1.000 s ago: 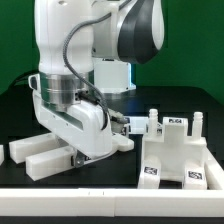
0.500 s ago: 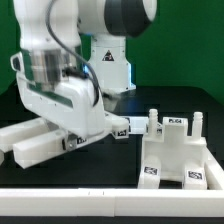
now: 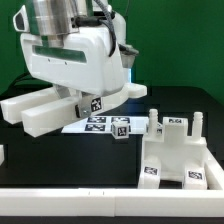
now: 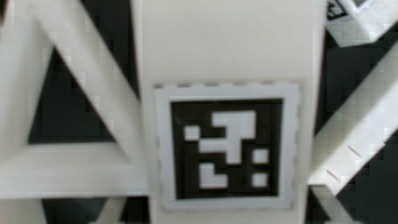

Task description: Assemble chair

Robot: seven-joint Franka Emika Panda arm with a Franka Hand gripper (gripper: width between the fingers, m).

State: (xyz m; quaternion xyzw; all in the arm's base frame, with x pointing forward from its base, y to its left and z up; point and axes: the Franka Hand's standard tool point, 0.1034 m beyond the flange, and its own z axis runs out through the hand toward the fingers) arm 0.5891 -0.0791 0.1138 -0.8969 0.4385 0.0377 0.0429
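My gripper (image 3: 83,98) hangs above the table at the exterior view's left, shut on a white chair part of long bars (image 3: 45,108) with a tag (image 3: 97,105). The part hangs off the table, its bars pointing to the left. In the wrist view one bar (image 4: 222,50) with its tag (image 4: 222,140) fills the frame, and my fingers show at the bottom edge. A second chair part, a white slab with upright pegs (image 3: 175,152), stands on the table at the right. A small tagged white piece (image 3: 120,128) sits between them.
The marker board (image 3: 96,124) lies flat on the dark table under the held part. A white fragment (image 3: 2,153) shows at the left edge. A white rim (image 3: 110,200) runs along the front. The arm's base (image 3: 115,50) stands behind.
The arm has risen, taking the barred chair part up off the table. The marker board underneath has come into view. The slab with pegs has not moved.
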